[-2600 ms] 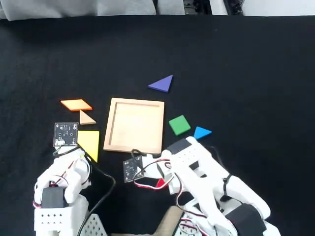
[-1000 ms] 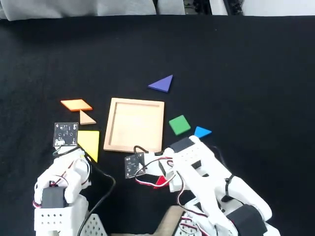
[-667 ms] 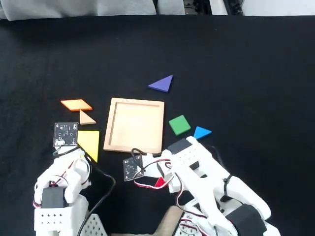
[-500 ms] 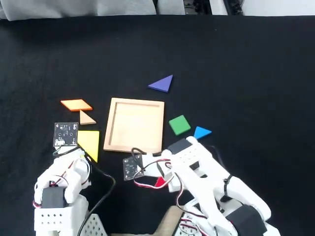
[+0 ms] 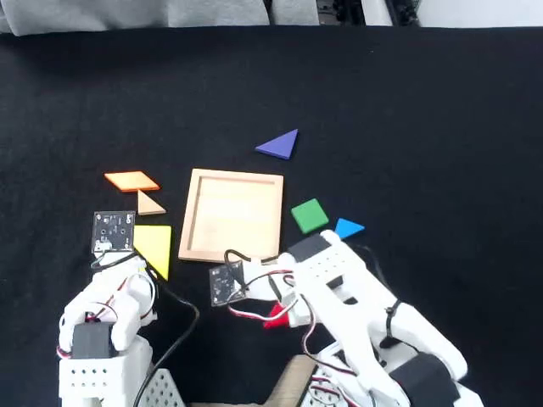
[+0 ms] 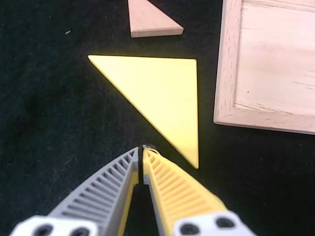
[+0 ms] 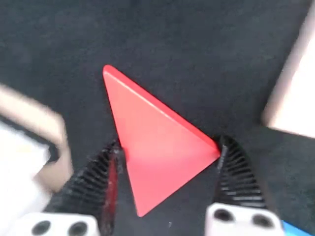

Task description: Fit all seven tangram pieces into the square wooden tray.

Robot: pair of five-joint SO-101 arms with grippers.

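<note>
The square wooden tray lies with nothing in it. The red triangle lies between my right gripper's fingers, which touch it on both sides, close to the tray's near corner. Under the right arm a bit of the red triangle shows. My left gripper is shut on nothing, its tips at the edge of the yellow triangle, left of the tray. The tan triangle lies just beyond.
Around the tray lie an orange parallelogram, a purple triangle, a green square and a blue triangle. The black cloth stretches bare across the far half and the right side.
My right arm has barely moved, but its gripper has closed from fully open onto the red triangle. The left arm and the other pieces have not moved.
</note>
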